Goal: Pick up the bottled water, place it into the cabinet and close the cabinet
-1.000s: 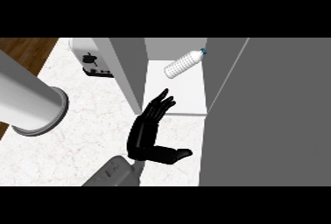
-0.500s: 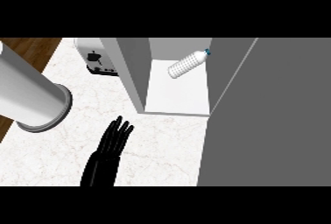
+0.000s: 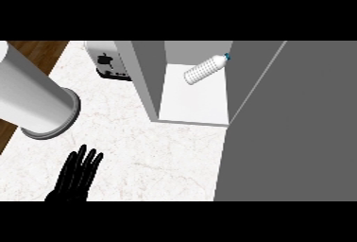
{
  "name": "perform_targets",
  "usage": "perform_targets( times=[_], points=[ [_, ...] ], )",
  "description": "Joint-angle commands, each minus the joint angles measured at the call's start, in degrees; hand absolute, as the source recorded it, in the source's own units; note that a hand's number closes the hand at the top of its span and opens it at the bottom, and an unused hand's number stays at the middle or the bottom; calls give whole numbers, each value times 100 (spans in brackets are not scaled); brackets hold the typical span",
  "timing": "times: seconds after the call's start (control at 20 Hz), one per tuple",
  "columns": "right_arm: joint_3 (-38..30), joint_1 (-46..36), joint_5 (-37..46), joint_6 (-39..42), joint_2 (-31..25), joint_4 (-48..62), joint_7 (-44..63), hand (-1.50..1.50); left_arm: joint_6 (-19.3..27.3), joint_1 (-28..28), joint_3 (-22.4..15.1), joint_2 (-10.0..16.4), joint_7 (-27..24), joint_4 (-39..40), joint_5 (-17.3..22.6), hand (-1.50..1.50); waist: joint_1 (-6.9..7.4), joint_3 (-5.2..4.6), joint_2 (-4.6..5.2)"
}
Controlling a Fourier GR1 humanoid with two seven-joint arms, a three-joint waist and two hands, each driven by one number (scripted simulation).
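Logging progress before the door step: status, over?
Left hand open, lower left; right hand not in view. Bottled water lying inside cabinet. Door open, nothing seen blocking it.

Bright, even, diffuse lighting; its direction cannot be told; the marble tabletop reads near white with faint grey veining. The floor of the cabinet at 12 o'clock is the brightest area; its side walls fall to mid grey; the cabinet door at 3 o'clock is one flat darker grey. The bottled water shows pale, with little contrast against that floor; the pale cylinder at 9 o'clock darkens toward its rim; the left hand at 7 o'clock is a flat black shape.
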Motion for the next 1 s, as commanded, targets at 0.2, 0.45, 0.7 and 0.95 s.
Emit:
perform_targets(
  times=[0.2, 0.45, 0.7, 0.95],
  points=[
    [844, -879, 453, -31, 110, -1103, 1607, 150, -1060, 976, 477, 1006, -618, -304, 260, -150, 137, -8, 84],
    [1257, -1927, 192, 241, 527, -675, 2357, 150, -1471, 1081, 733, 1293, -699, -196, 410, -150, 243, -11, 159],
    [1153, -2942, 142, 511, 668, -334, 2627, 150, -1710, 1192, 968, 1585, -762, -264, 525, -150, 469, -23, 170],
    [1104, -3503, -148, 663, 815, -103, 3170, 150, -1961, 1259, 1104, 1753, -848, -181, 560, -150, 575, -45, 198]
  ],
)
